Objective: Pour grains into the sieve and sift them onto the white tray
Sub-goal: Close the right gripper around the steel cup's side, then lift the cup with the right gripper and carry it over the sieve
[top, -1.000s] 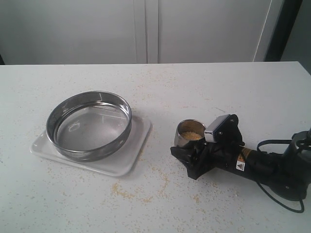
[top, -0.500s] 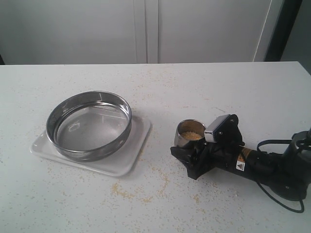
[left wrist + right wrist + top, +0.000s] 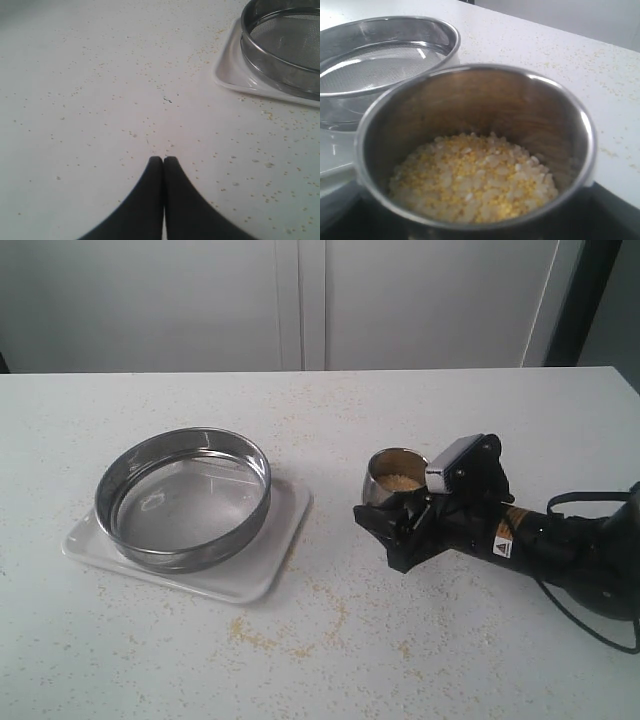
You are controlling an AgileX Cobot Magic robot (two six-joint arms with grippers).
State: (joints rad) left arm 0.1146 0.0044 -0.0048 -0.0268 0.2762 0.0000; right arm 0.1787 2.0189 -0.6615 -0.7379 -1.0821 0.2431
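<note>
- Exterior view: the sieve [image 3: 180, 552] sits on the white tray [image 3: 268, 558] at the left. Well apart to the right, the right gripper [image 3: 402, 502] clamps a steel cup [image 3: 378, 488] of grains [image 3: 398, 480].
- Left wrist view: the left gripper [image 3: 163, 162] has its jaws pressed together over the speckled table [image 3: 100, 100], near the tray's corner.
- Right wrist view: the grains cover the cup's bottom, with the sieve beyond.

- A broad white worktop [image 3: 420, 410] with a matt, finely speckled surface fills most of the exterior view. Its far edge runs straight across the view.
- A small round cup of shiny steel [image 3: 378, 488] is over the right half of the worktop, about midway between the far edge and the near edge. Its open mouth faces upward.
- Pale grey flat panels [image 3: 150, 300] with narrow vertical seams stand behind the far edge.
- A dark upright strip [image 3: 580, 300] is seen beyond the far right corner.
</note>
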